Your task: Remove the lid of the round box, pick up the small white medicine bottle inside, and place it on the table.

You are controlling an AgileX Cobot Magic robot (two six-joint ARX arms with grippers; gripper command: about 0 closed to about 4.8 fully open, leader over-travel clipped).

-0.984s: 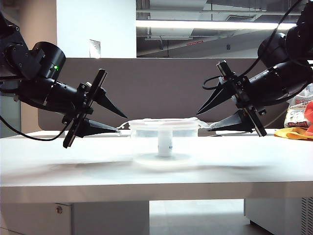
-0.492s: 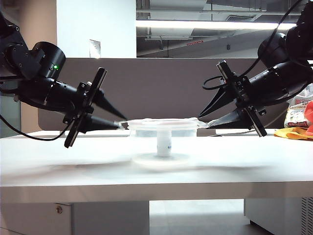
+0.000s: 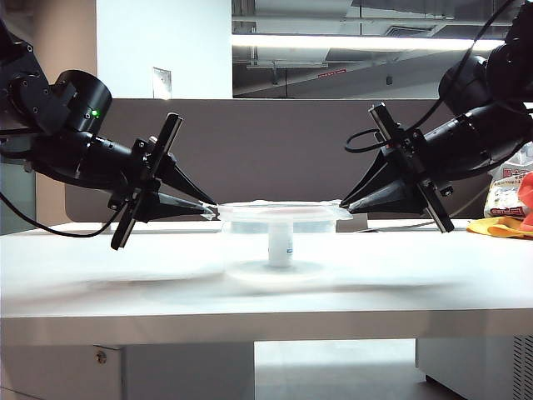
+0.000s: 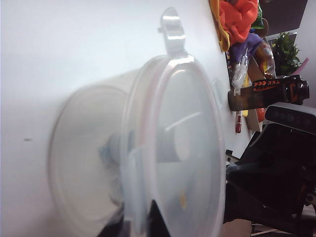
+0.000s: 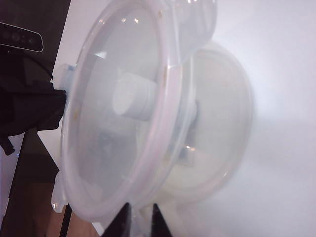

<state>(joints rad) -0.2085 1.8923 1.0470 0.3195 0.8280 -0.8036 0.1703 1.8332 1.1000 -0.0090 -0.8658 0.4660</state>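
The clear round box [image 3: 250, 246] stands mid-table with the translucent, pink-rimmed lid [image 3: 279, 207] on top. Inside, the small white medicine bottle [image 3: 280, 247] stands upright. My left gripper [image 3: 212, 210] is at the lid's left edge, shut on a clip tab; the left wrist view shows the tab [image 4: 137, 212] pinched between dark fingers [image 4: 158, 222], with the lid [image 4: 192, 148], box [image 4: 84, 148] and bottle [image 4: 165, 144] beyond. My right gripper [image 3: 343, 203] is shut on the opposite tab; the right wrist view shows its fingertips [image 5: 123, 219] around the tab below the lid [image 5: 113, 138], box [image 5: 222, 123] and bottle [image 5: 132, 101].
The white table [image 3: 125, 275] runs across the exterior view, with a dark brown divider panel [image 3: 275, 142] behind it. Colourful cloth and packets [image 3: 508, 212] lie at the far right, also as a heap [image 4: 239, 19] in the left wrist view.
Both grippers' jaws have closed from partly open onto the lid's side tabs. The arms have kept their places. Box and bottle have not moved.
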